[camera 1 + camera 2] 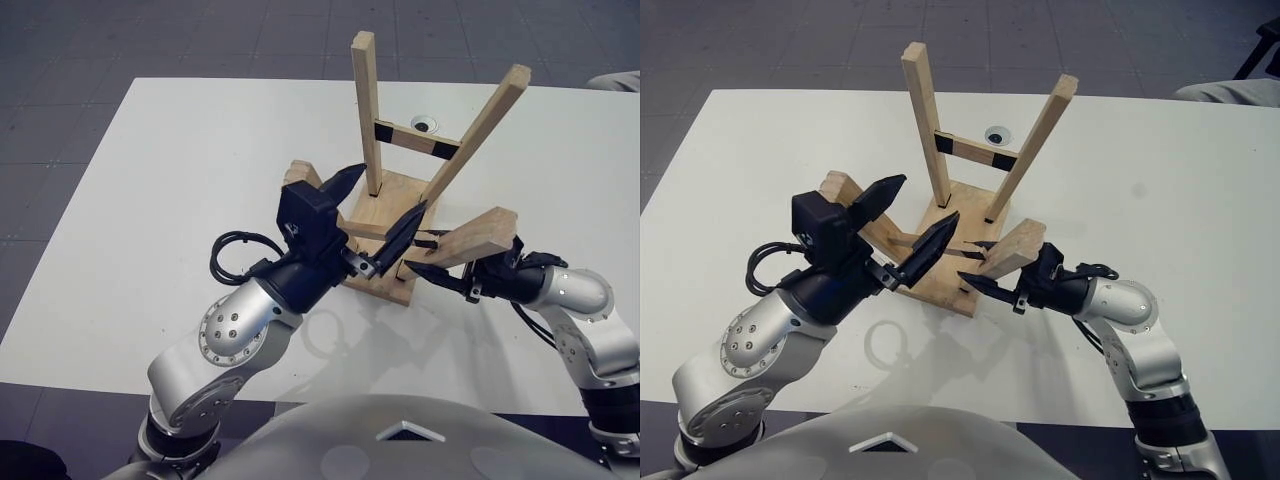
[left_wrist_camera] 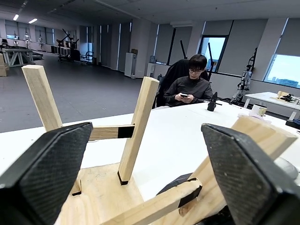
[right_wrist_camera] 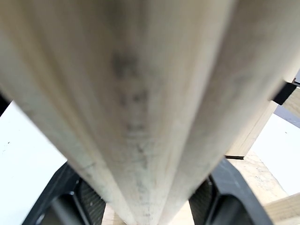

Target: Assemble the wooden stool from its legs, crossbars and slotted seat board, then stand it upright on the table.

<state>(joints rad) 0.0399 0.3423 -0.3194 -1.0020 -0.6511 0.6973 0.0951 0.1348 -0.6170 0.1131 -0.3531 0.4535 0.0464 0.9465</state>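
The stool lies upside down, its seat board (image 1: 400,190) flat on the white table (image 1: 150,200). Two far legs (image 1: 367,110) stand up from the board, joined by a black-ended crossbar (image 1: 415,140). A near pair of legs leans low over the board's front. My right gripper (image 1: 428,256) is shut on the right one of these legs (image 1: 475,238), which fills the space between its fingers (image 3: 70,197). My left gripper (image 1: 378,212) hovers open over the board, between the near left leg (image 1: 298,177) and the held leg. Its pads (image 2: 47,173) are wide apart with nothing in them.
A round cable hole (image 1: 426,123) sits in the table behind the stool. Bare table spreads to the left and front of the board. The table's front edge runs just below my arms.
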